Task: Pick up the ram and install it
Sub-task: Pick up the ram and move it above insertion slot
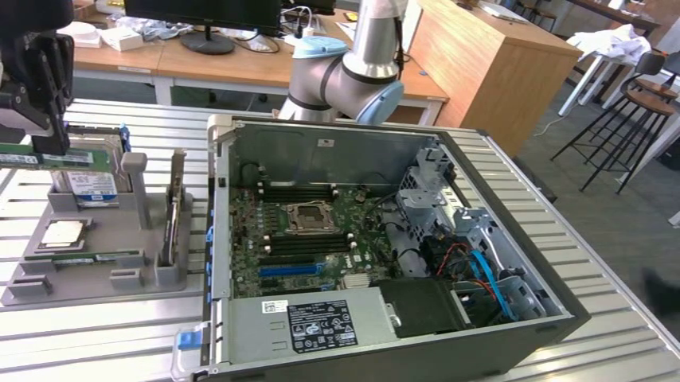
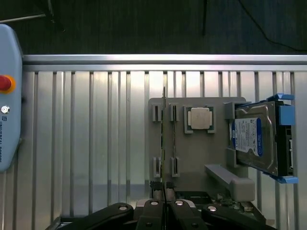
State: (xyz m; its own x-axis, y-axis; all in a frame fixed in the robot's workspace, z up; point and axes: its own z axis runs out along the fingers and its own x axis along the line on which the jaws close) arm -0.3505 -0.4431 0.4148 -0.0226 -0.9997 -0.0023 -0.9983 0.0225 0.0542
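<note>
**Ram held high over the tray, not yet seated**

The black two-finger gripper (image 1: pixel 48 142) is pressed together on the ram (image 1: pixel 19 158), a slim green circuit-board stick. It pinches the stick across its flat faces and holds it level, well above the grey plastic parts tray (image 1: pixel 43 288). In the exterior view the gripper hangs at about ten o'clock from the open grey metal computer case (image 1: pixel 318 147). A second green stick (image 1: pixel 85 256) lies in the tray at roughly six o'clock from the gripper, untouched.

The black memory slots (image 1: pixel 302 193) sit at twelve and six o'clock of the silver processor socket (image 1: pixel 308 215).

Judged from this, the carry calls for a firm, centred pinch and a level stick with its contact edge facing down. It should run parallel to the slots and pass well over the case rim.
</note>
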